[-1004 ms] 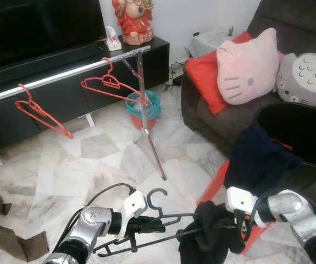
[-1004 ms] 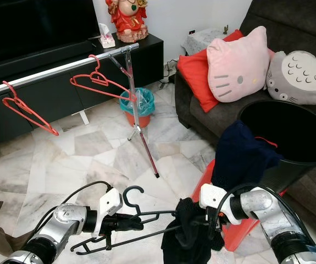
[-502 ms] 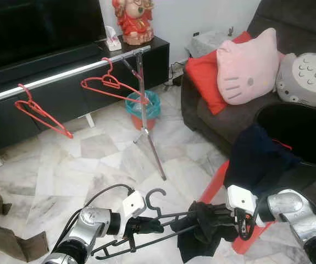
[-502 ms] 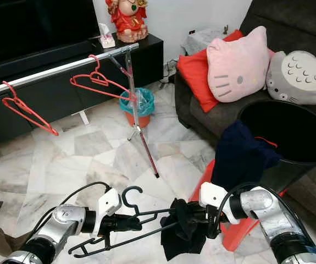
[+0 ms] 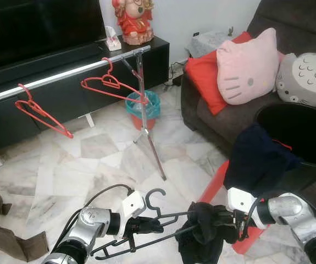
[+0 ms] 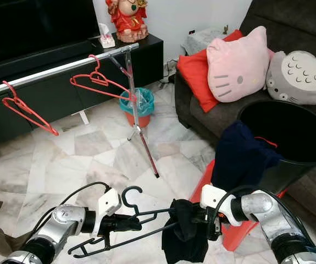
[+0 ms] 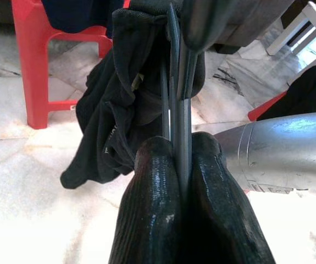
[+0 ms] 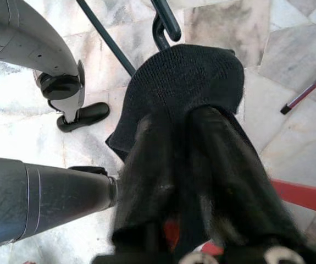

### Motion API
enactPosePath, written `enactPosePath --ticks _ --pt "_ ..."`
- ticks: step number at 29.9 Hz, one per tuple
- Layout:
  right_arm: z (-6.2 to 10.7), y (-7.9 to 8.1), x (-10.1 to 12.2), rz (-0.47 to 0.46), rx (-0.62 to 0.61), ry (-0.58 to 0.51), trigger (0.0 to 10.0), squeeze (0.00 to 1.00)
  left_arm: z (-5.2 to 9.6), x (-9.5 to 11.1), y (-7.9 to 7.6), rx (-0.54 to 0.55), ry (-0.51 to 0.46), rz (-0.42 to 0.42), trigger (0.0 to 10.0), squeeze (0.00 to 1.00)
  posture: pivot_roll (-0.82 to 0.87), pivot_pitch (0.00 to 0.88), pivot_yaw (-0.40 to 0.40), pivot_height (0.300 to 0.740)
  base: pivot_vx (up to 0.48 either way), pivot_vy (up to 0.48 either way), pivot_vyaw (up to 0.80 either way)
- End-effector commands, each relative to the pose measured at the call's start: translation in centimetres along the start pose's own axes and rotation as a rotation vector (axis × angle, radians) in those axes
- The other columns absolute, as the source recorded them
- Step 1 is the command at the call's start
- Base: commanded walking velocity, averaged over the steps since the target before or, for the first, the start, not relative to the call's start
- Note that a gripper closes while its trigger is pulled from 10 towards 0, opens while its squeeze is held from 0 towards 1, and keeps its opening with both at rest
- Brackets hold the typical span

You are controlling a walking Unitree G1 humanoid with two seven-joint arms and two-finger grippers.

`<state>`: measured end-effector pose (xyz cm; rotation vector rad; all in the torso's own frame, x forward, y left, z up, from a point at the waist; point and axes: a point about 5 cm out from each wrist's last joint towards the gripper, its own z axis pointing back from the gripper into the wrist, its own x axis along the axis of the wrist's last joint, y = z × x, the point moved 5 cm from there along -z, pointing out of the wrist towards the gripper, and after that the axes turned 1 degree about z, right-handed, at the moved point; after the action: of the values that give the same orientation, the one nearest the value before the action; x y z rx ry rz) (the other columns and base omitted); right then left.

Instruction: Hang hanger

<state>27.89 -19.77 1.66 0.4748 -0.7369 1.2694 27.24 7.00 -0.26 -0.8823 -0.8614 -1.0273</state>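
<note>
- The step in hand looks like dressing the black hanger [image 5: 147, 220] with the black garment [image 5: 201, 231] before anything gets hung; the hanger is held low over the marble floor [image 5: 103, 159], between the two grippers.
- The left gripper [image 5: 149, 224] has its fingers [image 7: 158, 209] pinched tight on the hanger's wire just below the hook, which curls upward beside it.
- The right gripper [image 6: 212, 217] is closed on a bunch of the garment at the hanger's far end; cloth wraps its fingers [image 8: 212, 159], and the rest droops beneath them.
- Next, by my reading, the right gripper has to draw the cloth along the hanger arm toward the left gripper until it sits, then the hook must go up to the silver rail [image 5: 64, 74], which stands well ahead of both grippers and already carries two red hangers [image 5: 111, 85].
- Containers: a black bin [image 5: 306, 137] behind the right gripper, with a dark navy garment [image 5: 256, 157] draped over its rim above a red stool [image 5: 215, 181]; what lies inside the bin is too dark to tell. A small lined bin [image 5: 144, 107] sits by the rail's stand.
</note>
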Motion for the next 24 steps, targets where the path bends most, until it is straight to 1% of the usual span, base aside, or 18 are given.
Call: enactPosePath --ticks 1,3,8,20,22,24 --pt "-0.1 -0.3 0.5 0.005 -0.015 -0.026 0.0 0.0 0.3 0.2 0.2 0.01 -0.014 -0.002 10.0 0.0 -0.08 0.024 0.029 0.74 0.0 0.0 0.0" --pt "-0.2 -0.8 0.9 0.007 -0.042 -0.042 0.0 0.0 0.3 0.3 0.2 0.006 -0.017 -0.002 10.0 0.0 -0.07 0.024 0.029 0.74 0.0 0.0 0.0" --pt "-0.2 -1.3 1.5 0.0 -0.066 -0.076 0.0 0.0 0.3 0.3 0.2 0.005 -0.018 -0.003 10.0 0.0 -0.07 0.025 0.029 0.74 0.0 0.0 0.0" --pt "-0.2 -1.4 2.1 -0.007 -0.069 -0.123 0.0 0.0 0.2 0.4 0.2 0.002 -0.022 -0.001 10.0 0.0 -0.07 0.024 0.027 0.74 0.0 0.0 0.0" --pt "0.1 -2.0 2.6 -0.013 -0.101 -0.148 0.0 0.0 0.2 0.4 0.1 0.001 -0.022 -0.002 10.0 0.0 -0.07 0.026 0.027 0.74 0.0 0.0 0.0" --pt "0.2 -2.3 2.7 -0.012 -0.118 -0.152 0.0 0.0 0.2 0.4 0.1 0.0 -0.021 -0.002 10.0 0.0 -0.07 0.026 0.028 0.74 0.0 0.0 0.0"
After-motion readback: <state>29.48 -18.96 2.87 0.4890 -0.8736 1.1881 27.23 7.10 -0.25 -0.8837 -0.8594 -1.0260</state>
